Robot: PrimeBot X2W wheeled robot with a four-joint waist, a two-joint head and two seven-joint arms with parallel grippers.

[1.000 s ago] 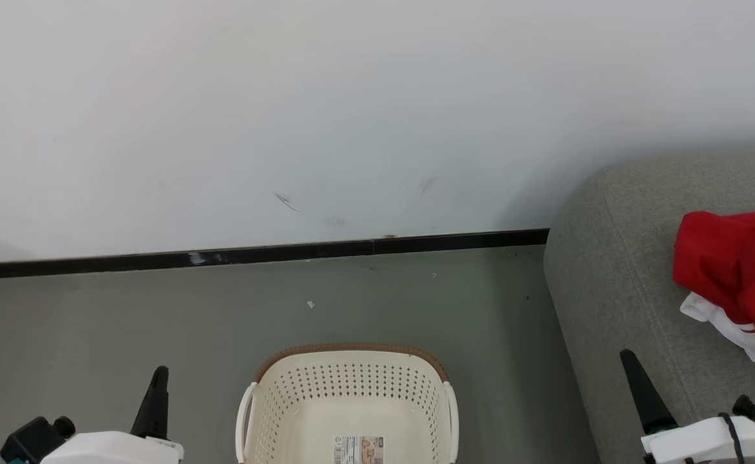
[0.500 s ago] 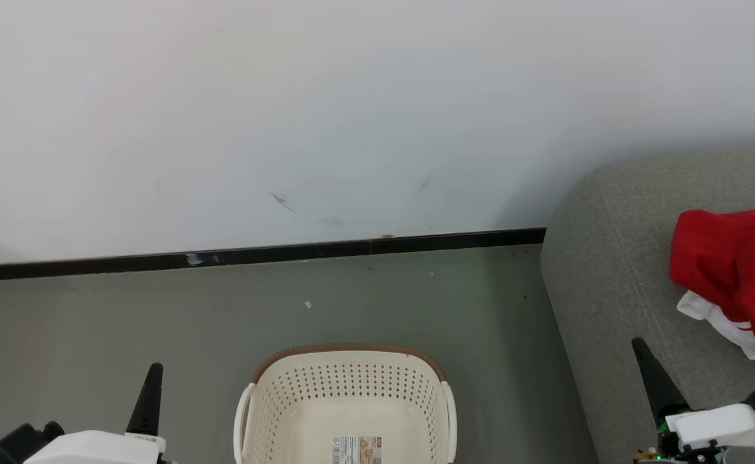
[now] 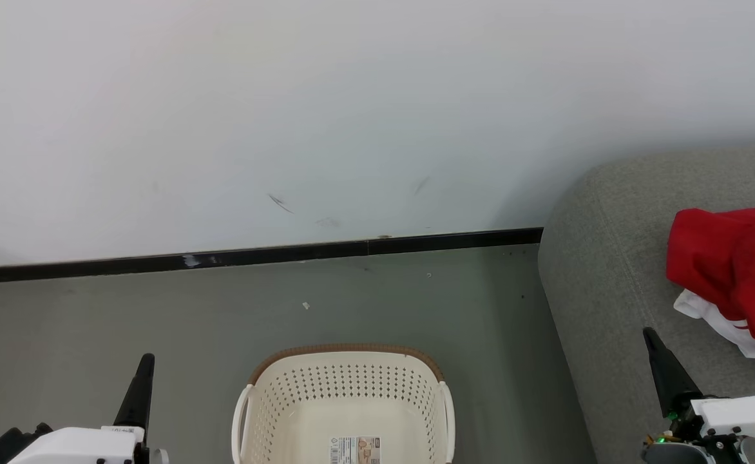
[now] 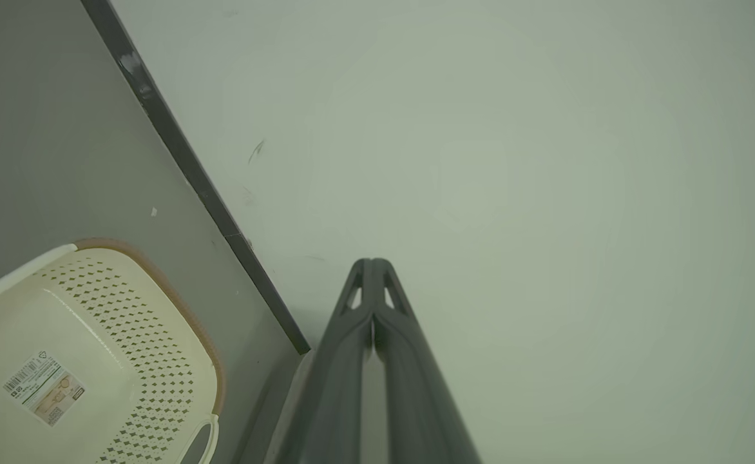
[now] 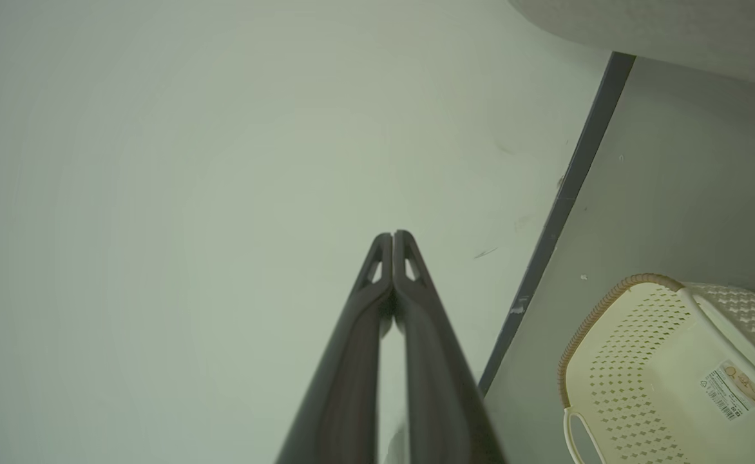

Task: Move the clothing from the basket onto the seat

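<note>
Laundry duty looks still to be done: at near left, the left gripper points up over the grey floor, its two dark fingers pressed together with nothing between them. In the centre the basket stands on the floor, short of the black skirting board, its perforated walls and stickered bottom bare in both wrist views. To the right rises the seat. Over its near part the right gripper is likewise closed and empty, near but not touching the clothing. This is a red heap with a white panel showing beneath; it lies on the cushion and runs off the right edge, so the number of pieces cannot be told. What is left, by the look of it, is getting the clothes into the basket: keep both arms clear of the basket's handles, and steer the right fingers gently to the fabric so nothing snags or slides off the seat's rounded edge.
</note>
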